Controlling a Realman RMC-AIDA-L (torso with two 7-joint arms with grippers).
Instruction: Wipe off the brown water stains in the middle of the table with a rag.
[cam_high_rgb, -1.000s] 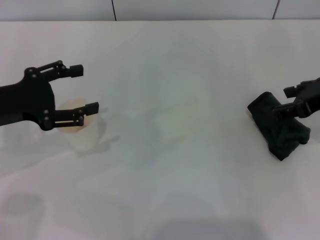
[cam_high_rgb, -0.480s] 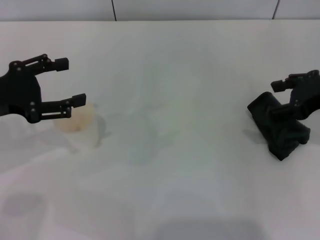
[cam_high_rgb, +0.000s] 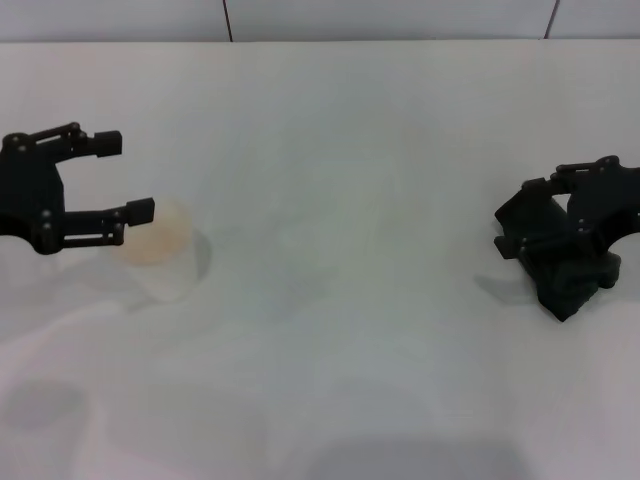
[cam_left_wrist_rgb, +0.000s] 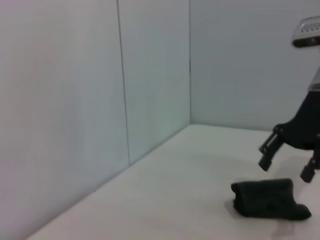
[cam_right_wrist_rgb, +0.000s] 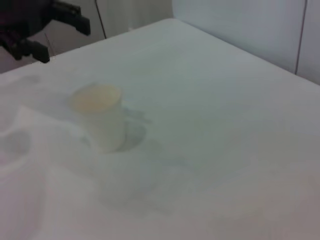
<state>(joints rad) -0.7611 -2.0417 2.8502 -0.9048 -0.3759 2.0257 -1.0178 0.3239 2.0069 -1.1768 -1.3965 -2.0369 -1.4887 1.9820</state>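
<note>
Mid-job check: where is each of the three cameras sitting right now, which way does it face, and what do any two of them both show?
Head view: from the robot's head, looking forward and down on the table; both arms show, left gripper open beside the cup, right gripper over the rag.
Left wrist view: faces across the table toward the walls; shows the rag and the right gripper above it.
Right wrist view: faces back across the table; shows the cup and the left gripper.
Shared: the two wrist views look toward each other's side; head and left wrist both show the rag.
</note>
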